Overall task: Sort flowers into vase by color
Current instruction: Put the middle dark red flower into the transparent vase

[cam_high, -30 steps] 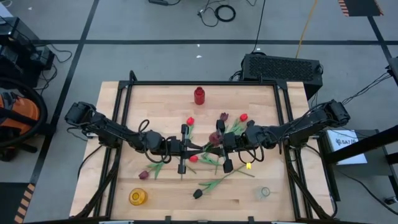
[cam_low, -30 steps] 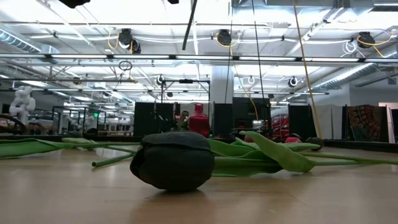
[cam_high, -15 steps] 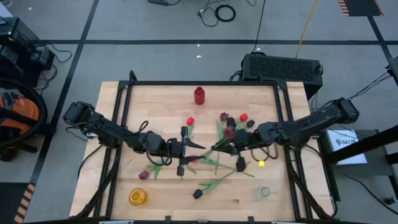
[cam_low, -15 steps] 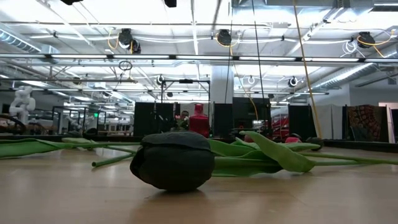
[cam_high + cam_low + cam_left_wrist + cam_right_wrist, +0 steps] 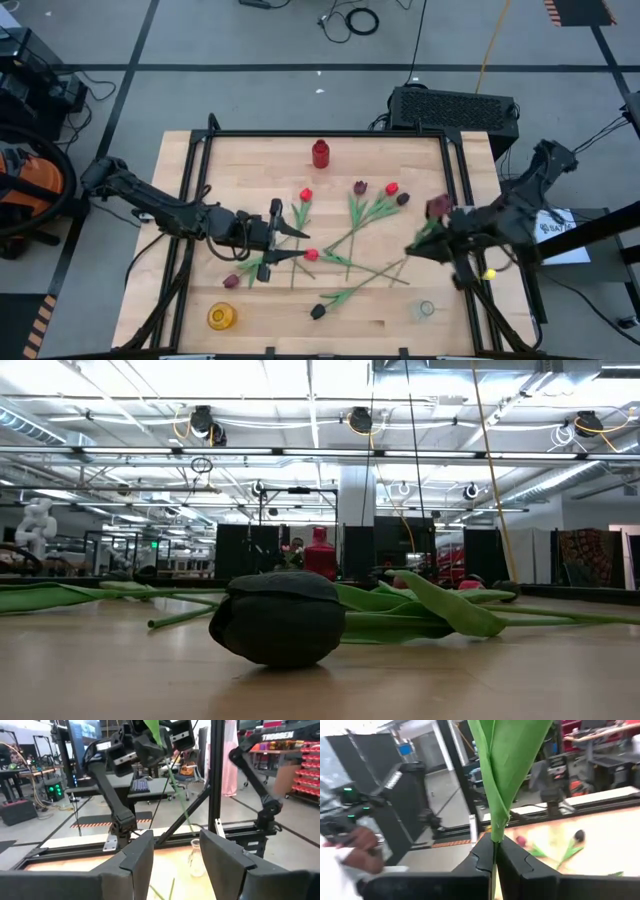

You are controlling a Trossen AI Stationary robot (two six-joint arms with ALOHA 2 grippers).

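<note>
Lifted rightward since before, right tool (image 5: 452, 222) pinches a green-stemmed maroon tulip (image 5: 437, 207); left tool (image 5: 276, 232) gapes.

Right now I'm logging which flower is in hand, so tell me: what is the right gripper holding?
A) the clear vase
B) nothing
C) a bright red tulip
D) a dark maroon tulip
D: in the high view the right gripper is shut on the maroon tulip, lifted near the table's right edge; the right wrist view shows its green stem pinched between the fingers.
</note>
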